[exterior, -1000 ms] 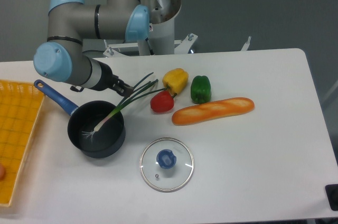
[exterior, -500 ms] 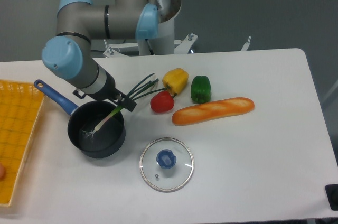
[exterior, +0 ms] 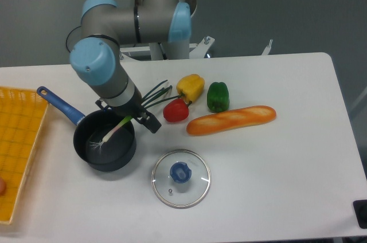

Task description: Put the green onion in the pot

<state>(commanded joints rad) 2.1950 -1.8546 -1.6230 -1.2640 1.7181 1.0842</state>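
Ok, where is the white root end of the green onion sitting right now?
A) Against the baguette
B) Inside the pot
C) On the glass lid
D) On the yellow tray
B: the white bulb end of the green onion rests on the dark floor of the pot, while its green leaves lean out over the rim toward the peppers.

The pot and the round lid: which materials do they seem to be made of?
The pot looks like dark matte metal, probably coated, with a blue handle that may be plastic. The lid looks like clear glass, since the table shows through it, with a thin metal-looking rim and blue knob.
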